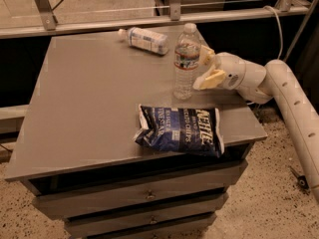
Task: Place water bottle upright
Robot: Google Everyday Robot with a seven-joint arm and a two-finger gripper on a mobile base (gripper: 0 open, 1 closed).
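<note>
The water bottle (187, 59), clear and ribbed with a white cap and a narrow label band, stands upright on the grey table (89, 98) near its right back part. My gripper (203, 67) is just to the right of the bottle at mid height. It is open, with one cream finger behind the bottle's shoulder and the other (210, 78) lower and in front. Neither finger seems to press on the bottle.
A second bottle with a wide white label (144, 39) lies on its side at the back of the table. A blue chip bag (179, 131) lies in front of the water bottle near the front edge. A metal rail (99, 26) runs behind the table.
</note>
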